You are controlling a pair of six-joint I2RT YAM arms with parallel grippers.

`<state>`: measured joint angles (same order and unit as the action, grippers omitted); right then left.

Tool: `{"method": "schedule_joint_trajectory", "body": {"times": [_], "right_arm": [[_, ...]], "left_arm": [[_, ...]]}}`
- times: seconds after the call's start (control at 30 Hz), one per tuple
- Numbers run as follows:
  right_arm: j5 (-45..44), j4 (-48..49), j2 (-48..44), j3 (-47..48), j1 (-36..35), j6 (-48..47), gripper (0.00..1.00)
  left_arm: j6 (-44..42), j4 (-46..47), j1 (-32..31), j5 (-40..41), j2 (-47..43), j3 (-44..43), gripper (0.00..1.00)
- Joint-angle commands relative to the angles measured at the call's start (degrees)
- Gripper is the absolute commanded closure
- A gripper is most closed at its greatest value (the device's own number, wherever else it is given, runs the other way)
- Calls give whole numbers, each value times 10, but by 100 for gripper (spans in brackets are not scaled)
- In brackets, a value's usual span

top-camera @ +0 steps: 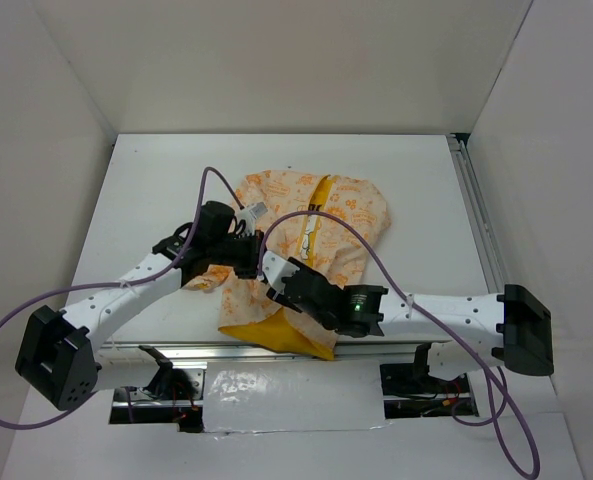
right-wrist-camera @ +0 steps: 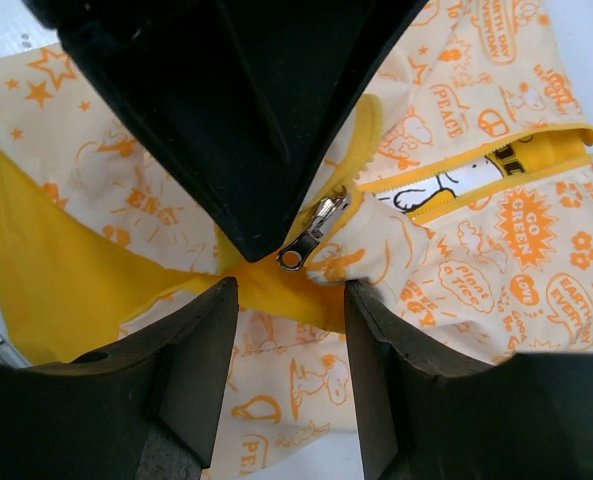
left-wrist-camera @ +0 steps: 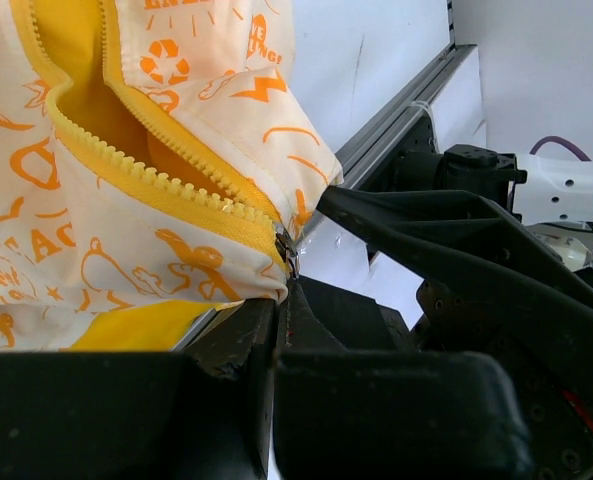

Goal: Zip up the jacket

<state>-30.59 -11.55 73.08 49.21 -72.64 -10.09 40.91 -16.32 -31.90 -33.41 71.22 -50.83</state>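
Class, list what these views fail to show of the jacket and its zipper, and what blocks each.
Top view: the left hand and right hand hide the lower zipper of the jacket.
Left wrist view: frame edges cut off collar and sleeves.
Right wrist view: the left hand blocks the jacket beyond the zipper pull.

Each arm is built from white links with black joint housings: left arm (top-camera: pixel 116 295), right arm (top-camera: pixel 446 312). Small dark screw holes dot the white links. A black block (top-camera: pixel 56 358) caps each shoulder end. A purple cable (top-camera: pixel 207 172) loops along each arm. The right wrist carries a green indicator light (top-camera: pixel 359 308). The jaws are matte black and wedge-shaped.
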Motion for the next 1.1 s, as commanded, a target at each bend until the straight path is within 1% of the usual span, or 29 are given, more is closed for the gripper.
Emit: {"method": "schedule_joint_trajectory", "body": {"times": [0.0,0.3,0.47,0.53,0.57,0.6,0.7,0.8,0.83,0.87,0.9,0.93,1.07], "right_arm": [[-37,39,-14,26,-4,-11,46],[-39,92,-29,13,-2,-31,47],[-17,97,-33,13,-2,-43,55],[-4,89,-33,17,0,-48,59],[-3,87,-32,18,-2,-48,64],[3,81,-33,22,-2,-50,66],[16,61,-42,26,0,-49,66],[19,78,-56,19,0,-49,75],[16,78,-57,19,0,-48,82],[11,78,-53,19,1,-48,86],[1,87,-51,19,1,-47,96],[-3,87,-47,19,3,-47,100],[-4,90,-40,24,16,-28,100]], "left_arm": [[3,9,3,-18,-5,-8,100],[-1,18,3,-22,-12,0,100],[-6,23,2,-23,-20,4,100],[-8,28,2,-23,-21,6,100],[-12,29,1,-25,-21,6,100],[-14,30,-1,-23,-21,7,100],[-21,25,-7,-5,-19,6,100],[-25,25,-10,-3,-22,6,100],[-28,28,-11,-5,-24,8,100],[-29,29,-12,-6,-26,8,100],[-30,28,-13,-3,-28,9,100],[-33,28,-14,-3,-29,9,100],[-41,25,-16,3,-35,10,100]]}}
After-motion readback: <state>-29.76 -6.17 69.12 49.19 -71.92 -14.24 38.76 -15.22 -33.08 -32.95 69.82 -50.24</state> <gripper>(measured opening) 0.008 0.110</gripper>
